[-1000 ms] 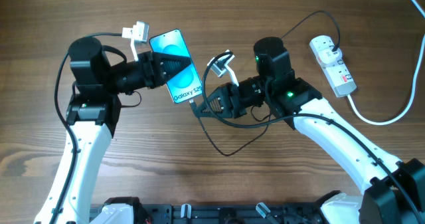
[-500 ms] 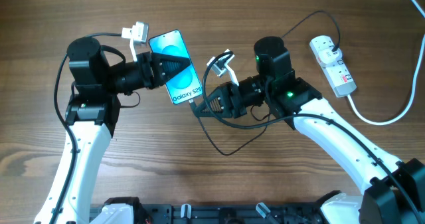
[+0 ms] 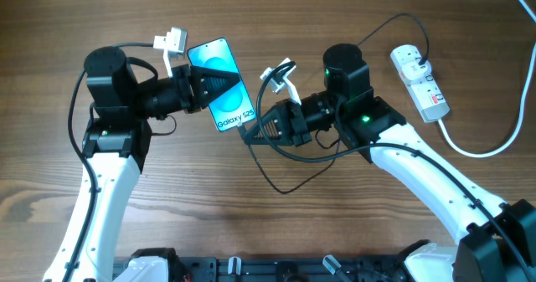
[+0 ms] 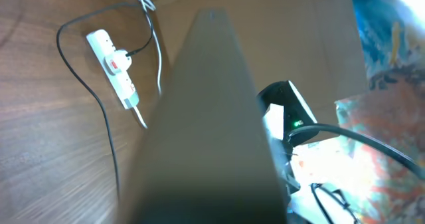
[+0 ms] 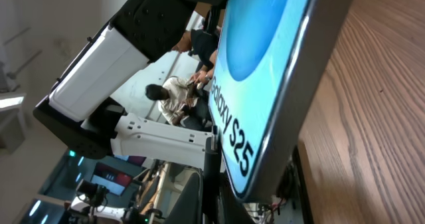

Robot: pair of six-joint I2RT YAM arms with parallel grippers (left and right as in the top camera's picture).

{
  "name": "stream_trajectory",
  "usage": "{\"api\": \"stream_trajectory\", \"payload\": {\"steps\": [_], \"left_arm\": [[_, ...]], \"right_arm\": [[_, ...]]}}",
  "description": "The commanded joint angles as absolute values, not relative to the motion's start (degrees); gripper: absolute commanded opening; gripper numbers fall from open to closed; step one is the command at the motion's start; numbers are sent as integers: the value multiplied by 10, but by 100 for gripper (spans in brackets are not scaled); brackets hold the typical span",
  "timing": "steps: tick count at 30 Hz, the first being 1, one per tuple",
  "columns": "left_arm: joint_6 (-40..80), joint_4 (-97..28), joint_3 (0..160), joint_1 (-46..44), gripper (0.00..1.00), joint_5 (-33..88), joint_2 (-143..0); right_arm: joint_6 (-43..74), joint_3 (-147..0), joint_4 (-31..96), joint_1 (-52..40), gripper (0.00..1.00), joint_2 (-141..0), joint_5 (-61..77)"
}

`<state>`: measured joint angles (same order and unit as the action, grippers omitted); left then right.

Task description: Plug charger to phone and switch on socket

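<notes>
My left gripper (image 3: 207, 87) is shut on the phone (image 3: 223, 84) and holds it tilted above the table, turquoise screen up. In the left wrist view the phone's dark edge (image 4: 206, 131) fills the middle and hides the fingers. My right gripper (image 3: 254, 134) is shut on the charger's connector end (image 3: 244, 131), right at the phone's lower edge. In the right wrist view the thin dark connector (image 5: 211, 174) rises between my fingers (image 5: 189, 201) to the edge of the phone (image 5: 265, 71); whether it is seated I cannot tell. The socket (image 3: 420, 83) lies at the far right.
The charger's black cable (image 3: 285, 190) loops on the table under my right arm and arcs back to a plug (image 3: 421, 63) in the socket. A thick white cord (image 3: 490, 148) runs off the socket towards the right edge. The socket (image 4: 116, 68) also shows in the left wrist view.
My right gripper has stayed almost still at the phone's lower edge. The left arm and the phone have stayed put.
</notes>
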<state>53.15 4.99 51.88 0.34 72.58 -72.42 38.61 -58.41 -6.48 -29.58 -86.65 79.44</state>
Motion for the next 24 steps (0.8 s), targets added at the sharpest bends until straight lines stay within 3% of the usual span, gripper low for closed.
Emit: {"api": "stream_trajectory", "payload": {"steps": [1,24], "left_arm": [[590,54,523,5,4,734,-716],[634,54,523,5,4,731,-716]], "right_arm": [[390,-586,-68,-297,4,-859,813],[431,-586,-118,-297,5,-859,806]]}}
